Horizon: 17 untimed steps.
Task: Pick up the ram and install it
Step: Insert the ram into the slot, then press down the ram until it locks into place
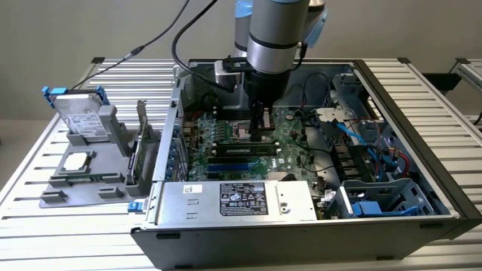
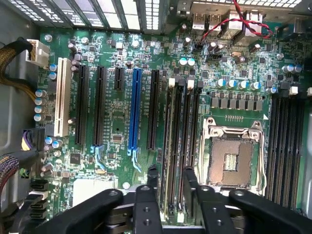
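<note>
Your claw (image 2: 170, 176) stands spread, one finger on each side of the ram (image 1: 245, 149). You see the ram standing in a motherboard (image 1: 290, 144) slot, inside the open computer case (image 1: 301, 245).

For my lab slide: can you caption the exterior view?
Gripper down inside the open computer case, just above the ram at the motherboard memory slots.

Arm vertical, wrist straight down, hand (image 1: 261, 135) low, its two dark fingers (image 2: 190, 181) apart
</note>
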Tool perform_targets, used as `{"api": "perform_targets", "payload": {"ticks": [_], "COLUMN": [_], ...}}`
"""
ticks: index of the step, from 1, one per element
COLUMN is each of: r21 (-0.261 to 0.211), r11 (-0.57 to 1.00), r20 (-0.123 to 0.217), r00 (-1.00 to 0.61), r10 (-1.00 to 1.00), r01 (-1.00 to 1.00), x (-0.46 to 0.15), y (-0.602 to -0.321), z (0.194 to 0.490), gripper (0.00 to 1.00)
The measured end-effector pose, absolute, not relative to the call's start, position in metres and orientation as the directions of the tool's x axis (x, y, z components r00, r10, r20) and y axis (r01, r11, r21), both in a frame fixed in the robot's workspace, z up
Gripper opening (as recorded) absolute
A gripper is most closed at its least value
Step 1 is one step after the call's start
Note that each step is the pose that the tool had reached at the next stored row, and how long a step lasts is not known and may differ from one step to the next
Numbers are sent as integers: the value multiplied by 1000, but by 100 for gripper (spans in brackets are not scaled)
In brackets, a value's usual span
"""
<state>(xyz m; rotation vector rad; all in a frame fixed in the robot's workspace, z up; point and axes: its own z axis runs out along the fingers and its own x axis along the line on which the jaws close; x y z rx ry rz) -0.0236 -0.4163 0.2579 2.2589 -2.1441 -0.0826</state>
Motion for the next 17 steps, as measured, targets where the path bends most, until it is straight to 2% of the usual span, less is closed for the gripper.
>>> {"api": "perform_targets", "payload": {"ticks": [1, 4, 5, 17], "r21": [55, 55, 55, 55], "r11": [-53, -53, -53, -53], "r20": [-20, -20, -20, -20], "r00": [52, 52, 52, 52], "r10": [-998, -998, -998, -998], "r01": [-997, -997, -997, -997], "x": [-24, -24, -24, -24], "y": [-416, -416, -416, -416], "z": [258, 258, 258, 258], "gripper": [31, 13, 10, 10]}}
